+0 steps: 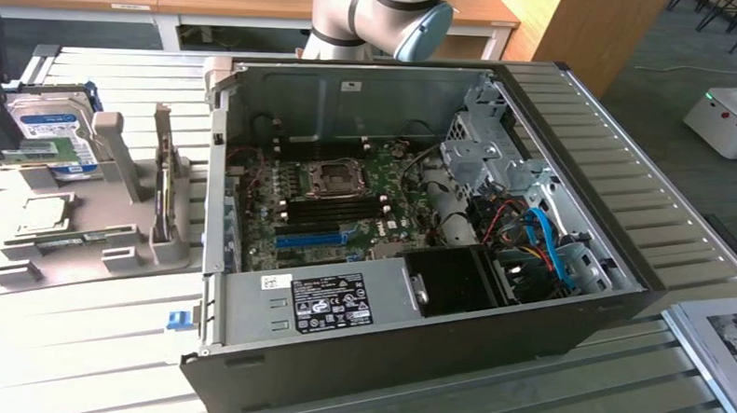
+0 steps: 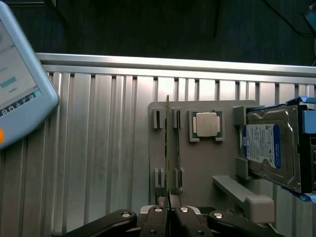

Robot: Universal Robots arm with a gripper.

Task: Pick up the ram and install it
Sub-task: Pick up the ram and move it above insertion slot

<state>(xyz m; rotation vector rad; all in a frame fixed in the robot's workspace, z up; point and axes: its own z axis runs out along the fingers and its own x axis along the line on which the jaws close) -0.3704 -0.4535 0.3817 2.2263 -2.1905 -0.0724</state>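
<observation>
**One ram (image 2: pixel 168 143) on edge in the holder, another in the gripper**

The ram is in the gripper, above the holder; another stick stands upright on its long edge in the slotted posts. These run along the front edge of the grey holder (image 2: pixel 207 168). The processor (image 2: pixel 206 123) lies flat in its pocket just beside that stick. The hard drive (image 2: pixel 269 148) leans at the holder's opposite edge. The holder sits on the bench (image 2: pixel 98 148) next to the case, on the exterior view's left.

Gripper (image 2: pixel 170 201): I read the fingers as closed on the ram. From the wrist camera they line up with the stick's thin edge. In the exterior view the ram is held in the fingers. The pick is made. The memory slots on the motherboard (image 1: pixel 331 200) look unfilled, though I can't be certain.

Handling, my judgement:
- **Feel:** light, stiff and thin, and fragile at the chips and along the contact edge.
- **Slip risk:** the faces are smooth, so a loose pinch could slip.
- **Where to hold:** I'd take it across the two flat faces, near the middle of the top edge and clear of the posts.
- **Alignment:** squarely, so it doesn't twist in the slots.
</observation>
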